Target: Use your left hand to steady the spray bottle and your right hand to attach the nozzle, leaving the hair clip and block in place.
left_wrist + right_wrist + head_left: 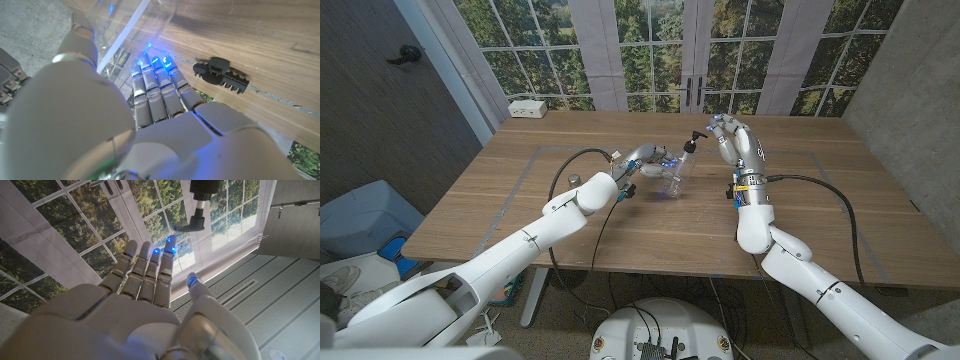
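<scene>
The clear spray bottle [673, 178] sat near the table's [820, 230] middle, slightly toward 12 o'clock, tilted, with its long axis running from its base at about 7 o'clock up to its neck at about 1 o'clock. The black nozzle [691, 145] was on top of the neck, spout end pointing toward about 3 o'clock. Whether it was fully seated could not be told.

The left hand [645, 160] was at the bottle's 9 o'clock side, fingers wrapped against its body, grasping it. In the left wrist view the fingers [155, 95] lay up against the clear bottle wall [135, 25], blue lights glowing at the fingertips.

The right hand [732, 138] stood at the bottle's 2 o'clock, just beside the nozzle, fingers up and apart, holding nothing, released. In the right wrist view the fingers [150, 275] were straight and spread, with the nozzle's black head [197, 210] beyond the fingertips, apart from them.

A black hair clip [222, 75] lay on the wood near the left hand, teeth visible, apart from the bottle. In the head view the dark shape [626, 190] at the bottle's 8 o'clock was part of the left wrist, not the clip.

A small grey object [574, 179] sat farther out at 9 o'clock, too small to identify. A white box [528, 108] lay at the far left corner of the table.
</scene>
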`<action>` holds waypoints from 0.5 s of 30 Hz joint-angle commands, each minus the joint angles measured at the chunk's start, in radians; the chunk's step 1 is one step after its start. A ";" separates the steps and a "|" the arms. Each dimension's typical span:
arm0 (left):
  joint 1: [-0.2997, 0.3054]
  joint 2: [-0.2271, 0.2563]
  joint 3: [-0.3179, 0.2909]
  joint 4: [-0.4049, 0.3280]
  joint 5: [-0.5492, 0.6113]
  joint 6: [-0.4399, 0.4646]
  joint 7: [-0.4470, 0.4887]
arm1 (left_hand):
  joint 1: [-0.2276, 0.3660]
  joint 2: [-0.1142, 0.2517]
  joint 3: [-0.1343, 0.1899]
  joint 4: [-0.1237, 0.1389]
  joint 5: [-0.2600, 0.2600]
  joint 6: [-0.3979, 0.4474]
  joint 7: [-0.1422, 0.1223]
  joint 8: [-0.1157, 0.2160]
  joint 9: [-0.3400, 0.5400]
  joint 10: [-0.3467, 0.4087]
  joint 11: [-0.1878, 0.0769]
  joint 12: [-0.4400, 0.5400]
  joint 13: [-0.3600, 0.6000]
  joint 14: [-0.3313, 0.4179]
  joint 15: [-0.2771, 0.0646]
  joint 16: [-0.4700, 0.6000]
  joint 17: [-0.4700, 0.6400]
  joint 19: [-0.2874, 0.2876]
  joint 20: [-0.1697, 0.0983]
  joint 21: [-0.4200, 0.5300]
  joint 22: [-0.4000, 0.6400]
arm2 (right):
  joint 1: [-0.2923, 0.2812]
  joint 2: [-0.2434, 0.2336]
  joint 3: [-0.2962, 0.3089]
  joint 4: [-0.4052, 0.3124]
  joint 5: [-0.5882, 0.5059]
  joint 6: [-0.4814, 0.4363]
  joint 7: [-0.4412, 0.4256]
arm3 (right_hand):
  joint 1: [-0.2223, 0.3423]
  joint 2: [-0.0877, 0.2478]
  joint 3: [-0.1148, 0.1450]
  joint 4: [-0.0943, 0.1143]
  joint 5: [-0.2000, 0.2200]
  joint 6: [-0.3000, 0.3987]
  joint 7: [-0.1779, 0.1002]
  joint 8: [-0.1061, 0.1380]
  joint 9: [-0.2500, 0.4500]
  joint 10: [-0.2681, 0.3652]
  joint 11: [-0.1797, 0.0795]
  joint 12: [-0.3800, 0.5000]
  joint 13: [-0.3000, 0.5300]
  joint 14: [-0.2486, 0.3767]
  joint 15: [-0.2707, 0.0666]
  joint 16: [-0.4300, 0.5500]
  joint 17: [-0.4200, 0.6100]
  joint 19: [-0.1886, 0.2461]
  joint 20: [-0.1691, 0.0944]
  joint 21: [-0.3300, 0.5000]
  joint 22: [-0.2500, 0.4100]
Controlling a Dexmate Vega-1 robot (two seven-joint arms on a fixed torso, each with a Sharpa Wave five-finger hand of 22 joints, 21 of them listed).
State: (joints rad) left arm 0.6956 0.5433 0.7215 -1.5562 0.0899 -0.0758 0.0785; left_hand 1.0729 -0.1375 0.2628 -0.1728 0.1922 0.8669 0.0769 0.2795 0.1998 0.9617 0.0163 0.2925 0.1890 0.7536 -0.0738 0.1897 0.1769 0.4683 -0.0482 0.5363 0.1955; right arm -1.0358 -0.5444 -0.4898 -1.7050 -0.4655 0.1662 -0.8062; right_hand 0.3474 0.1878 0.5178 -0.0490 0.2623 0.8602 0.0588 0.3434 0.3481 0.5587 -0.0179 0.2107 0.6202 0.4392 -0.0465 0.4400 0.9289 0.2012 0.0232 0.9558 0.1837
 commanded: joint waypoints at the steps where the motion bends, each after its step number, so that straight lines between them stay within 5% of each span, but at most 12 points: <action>1: 0.006 0.002 -0.001 -0.009 0.002 0.001 0.002 | 0.241 0.250 0.011 0.003 0.005 0.216 -0.108 0.003 0.058 0.192 -0.167 0.002 0.056 -0.001 -0.165 -0.003 0.002 -0.006 -0.022 0.008 0.001 | 0.003 -0.034 -0.014 -0.022 0.008 -0.009 0.043 | -0.016 0.002 0.003 0.016 -0.010 0.026 -0.001 -0.005 -0.007 -0.006 -0.001 0.000 -0.005 -0.005 -0.048 -0.001 0.002 -0.005 0.001 -0.002 0.004; 15: 0.009 0.004 -0.002 -0.016 0.007 0.010 0.007 | 0.241 0.250 0.010 0.004 0.005 0.215 -0.107 0.001 0.059 0.192 -0.166 0.001 0.056 -0.001 -0.164 -0.002 0.002 -0.007 -0.023 0.011 0.001 | 0.012 -0.042 -0.026 0.012 -0.035 0.097 -0.020 | 0.006 0.005 0.040 0.004 -0.024 0.178 0.028 0.032 -0.019 0.056 -0.015 0.029 -0.018 0.025 -0.067 0.018 0.000 -0.001 -0.012 0.004 0.003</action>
State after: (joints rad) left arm 0.7023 0.5462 0.7214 -1.5673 0.0941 -0.0748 0.0823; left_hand 1.0727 -0.1373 0.2624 -0.1724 0.1911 0.8670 0.0770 0.2773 0.1998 0.9617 0.0164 0.2902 0.1890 0.7500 -0.0748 0.1897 0.1770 0.4683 -0.0482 0.5401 0.1955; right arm -1.0305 -0.5768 -0.5070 -1.7101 -0.4757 0.2048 -0.7963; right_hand 0.3422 0.1896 0.5496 -0.0427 0.2397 1.0154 0.0807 0.3633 0.3218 0.6023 -0.0321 0.2305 0.5981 0.4507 -0.0464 0.4479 0.9258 0.1958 0.0177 0.9558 0.1836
